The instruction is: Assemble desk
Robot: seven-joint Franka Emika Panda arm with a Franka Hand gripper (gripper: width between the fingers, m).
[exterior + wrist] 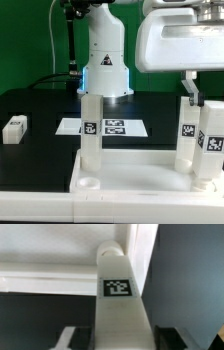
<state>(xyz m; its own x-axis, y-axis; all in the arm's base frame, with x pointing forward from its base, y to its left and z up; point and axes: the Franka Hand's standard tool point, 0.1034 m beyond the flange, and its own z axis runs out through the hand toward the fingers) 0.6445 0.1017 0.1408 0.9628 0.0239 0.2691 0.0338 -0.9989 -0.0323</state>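
Observation:
The white rimmed tabletop [140, 180] lies at the front of the exterior view. One leg [92, 130] stands upright in its far left corner and another leg [212, 145] stands at its right edge. My gripper [190, 98] comes down from the upper right and is shut on a third upright leg [186, 135] at the right. In the wrist view this leg [120, 297] with its square marker runs between my fingers [170, 339], and its far end sits at a corner of the tabletop [50, 272]. A fourth leg [14, 128] lies loose on the black table at the left.
The marker board [112, 127] lies flat behind the tabletop, in front of the arm's base [105, 60]. An open socket [88, 183] shows in the tabletop's near left corner. A green wall is behind.

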